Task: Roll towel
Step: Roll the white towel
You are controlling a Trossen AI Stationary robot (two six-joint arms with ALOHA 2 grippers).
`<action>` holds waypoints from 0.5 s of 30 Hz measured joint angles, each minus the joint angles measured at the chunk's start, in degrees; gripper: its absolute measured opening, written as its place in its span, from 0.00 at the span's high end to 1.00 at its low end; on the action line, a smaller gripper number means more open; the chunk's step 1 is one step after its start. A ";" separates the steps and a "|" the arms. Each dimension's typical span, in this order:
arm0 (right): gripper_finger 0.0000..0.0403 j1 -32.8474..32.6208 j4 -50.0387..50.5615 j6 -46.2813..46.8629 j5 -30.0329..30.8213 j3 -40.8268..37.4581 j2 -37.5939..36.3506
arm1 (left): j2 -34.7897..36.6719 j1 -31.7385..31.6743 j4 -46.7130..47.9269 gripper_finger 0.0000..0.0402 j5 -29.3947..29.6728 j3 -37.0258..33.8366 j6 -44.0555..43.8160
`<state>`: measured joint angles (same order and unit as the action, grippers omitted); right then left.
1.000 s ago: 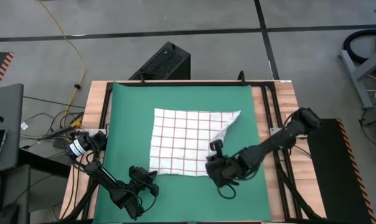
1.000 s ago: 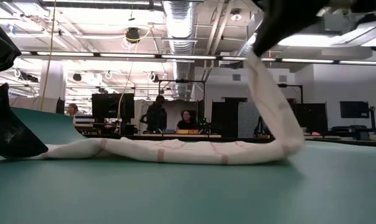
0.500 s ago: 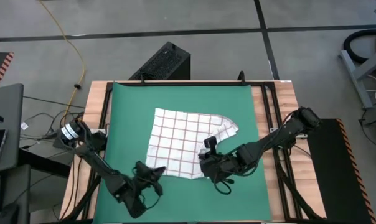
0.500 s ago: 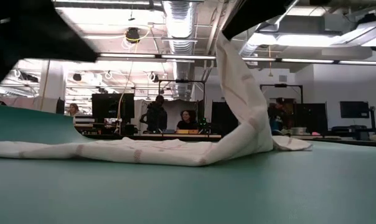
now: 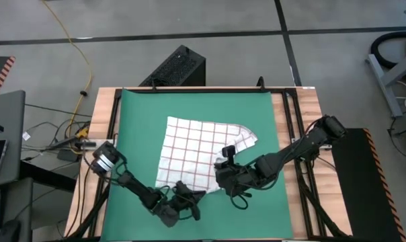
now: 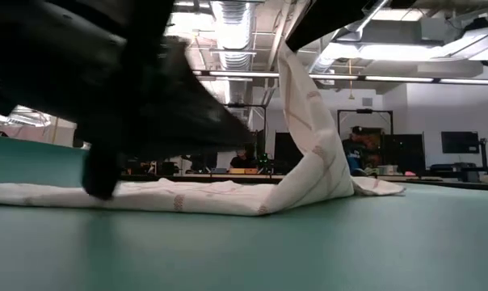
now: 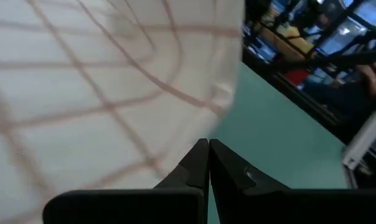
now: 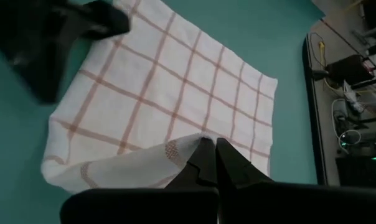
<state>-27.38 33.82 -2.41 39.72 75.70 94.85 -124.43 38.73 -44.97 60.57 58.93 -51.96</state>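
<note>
So from my seat: the right gripper (image 5: 222, 176) has its fingers pinched all the way together on the towel (image 5: 199, 153), grabbing it at the near right corner. In the right wrist view the fingertips (image 8: 208, 163) are clamped on a folded-over bit of cloth, and from table height that corner stands up off the green mat (image 5: 142, 128) like a little tent while the rest lies flat.

The left gripper (image 5: 189, 202) is also fully closed, fingers pressed together, hovering by the towel's near edge. Its tips (image 7: 206, 163) are above the table, clear of the cloth, with no fabric pinched.

The towel itself sits roughly mid-mat, a bit toward the right. The far right corner looks rounded, tucked over on itself. The far and left edges lie flat and straight.

Room-wise, there's a wide strip of bare mat on the far side and along the left, with more on the near side than the far, though both grippers crowd in there. The two grippers are near each other, not touching.
</note>
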 joint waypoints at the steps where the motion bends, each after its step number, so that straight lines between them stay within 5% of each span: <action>1: 1.00 0.02 -0.02 -0.90 0.00 0.00 0.00 | -1.27 -0.51 0.05 1.00 -1.41 1.89 0.37; 6: 1.00 0.07 -0.03 -3.94 -0.02 0.00 0.00 | -4.26 -2.38 10.15 1.00 -4.96 11.16 1.26; 15: 1.00 -0.76 3.64 -4.09 0.33 0.00 0.00 | -0.36 1.78 31.43 1.00 7.44 14.93 -12.42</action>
<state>-28.14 37.46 -6.50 40.05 75.70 94.85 -124.78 40.51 -13.54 68.02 73.87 -64.39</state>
